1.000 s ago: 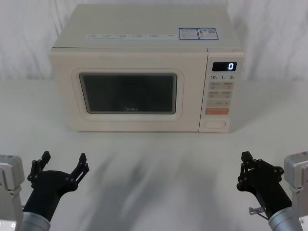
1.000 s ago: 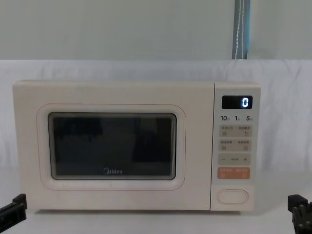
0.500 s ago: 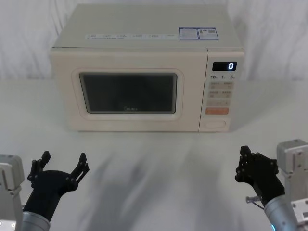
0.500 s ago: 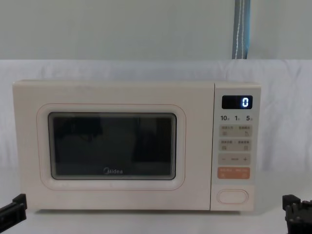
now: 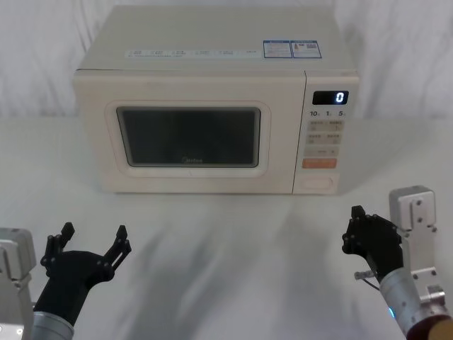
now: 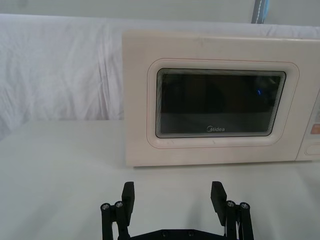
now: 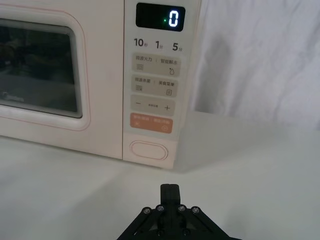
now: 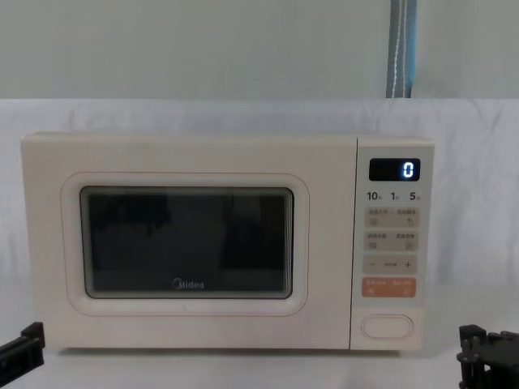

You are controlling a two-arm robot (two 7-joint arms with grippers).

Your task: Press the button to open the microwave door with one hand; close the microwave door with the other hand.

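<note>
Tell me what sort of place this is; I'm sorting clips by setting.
Probably a staged test bench, not a lived-in kitchen: a lone microwave on a table draped in white cloth, a plain white cloth backdrop, and two robot arms in front.

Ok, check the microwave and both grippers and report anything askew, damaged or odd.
Nothing stands out. The microwave sits square on the table, its door shut flush, the display reading 0. The button is untouched. The left gripper waits open and the right gripper shut, both short of the microwave.
</note>
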